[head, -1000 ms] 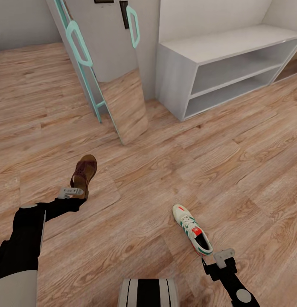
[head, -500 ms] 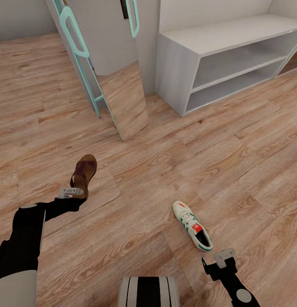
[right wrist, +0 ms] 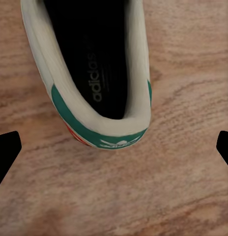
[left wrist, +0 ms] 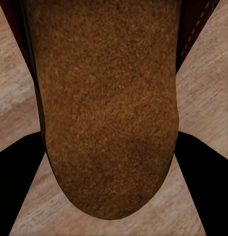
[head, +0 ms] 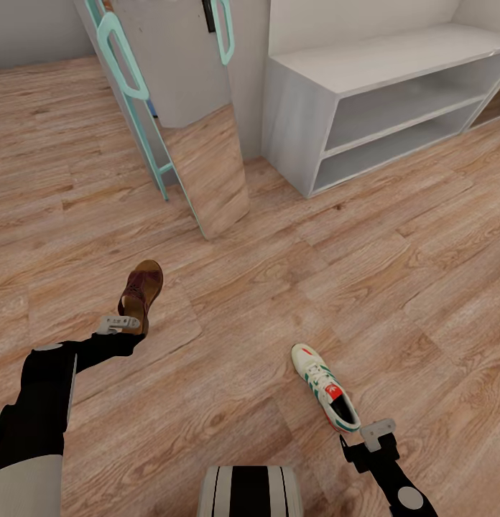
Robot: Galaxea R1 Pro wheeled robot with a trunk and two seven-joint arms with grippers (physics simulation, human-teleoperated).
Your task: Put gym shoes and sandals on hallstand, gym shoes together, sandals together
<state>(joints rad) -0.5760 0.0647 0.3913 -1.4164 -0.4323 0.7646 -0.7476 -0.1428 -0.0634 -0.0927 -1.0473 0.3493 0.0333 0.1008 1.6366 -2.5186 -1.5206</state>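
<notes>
Head: sandal (head: 141, 295) is held up off the floor (head: 279, 287) at near left, toe far; gym shoe (head: 325, 388) near right, toe far-left; hallstand (head: 365, 93) far right.
Left wrist: my left gripper (left wrist: 111, 162) holds the sandal's heel, a finger on each side.
Right wrist: my right gripper (right wrist: 114, 152) is wide open, just behind the shoe's heel.

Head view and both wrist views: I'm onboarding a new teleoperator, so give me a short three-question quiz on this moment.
1. True or false: the gym shoe already sits on a shelf of the hallstand.
2. Which item lies between the fingers of the left gripper?
A. the sandal
B. the gym shoe
C. nothing
3. Fill in: in the right wrist view, the fingers of the right gripper stand wide apart, clear of the shoe's ____ end.

Key
1. False; it lies on the corridor floor.
2. A; the left wrist view shows its heel end between the fingers.
3. heel
</notes>
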